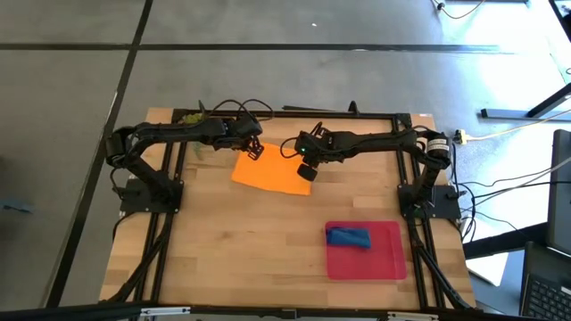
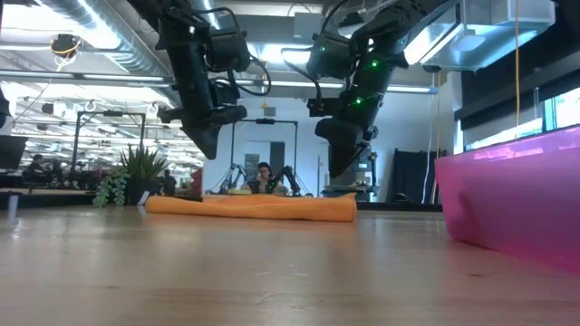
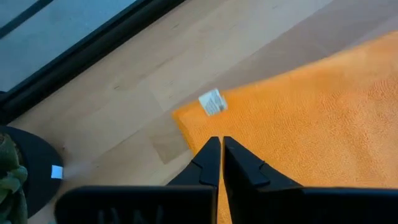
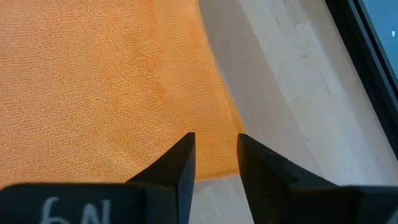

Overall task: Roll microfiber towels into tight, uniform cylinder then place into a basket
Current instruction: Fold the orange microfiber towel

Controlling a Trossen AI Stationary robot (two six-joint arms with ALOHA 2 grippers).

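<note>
Two pincers hover above the orange towel [image 1: 271, 173] at the bench's far middle: left pincer [image 3: 217, 149] pinched together, empty; right pincer [image 4: 214, 148] slightly parted, empty. Seemingly half done: blue towel [image 1: 348, 236] lies rolled in the basket [image 1: 389, 262]; orange remains. Only the left wrist view shows its tag [image 3: 212, 102].

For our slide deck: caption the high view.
Both end effectors above the flat orange towel; rolled blue towel in the red basket.

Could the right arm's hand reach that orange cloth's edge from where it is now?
Probably yes. The right hand hangs open just above the orange cloth, right over its edge, and nothing lies between them. The left hand, shut, hovers over the cloth's other corner, well clear of it.
</note>
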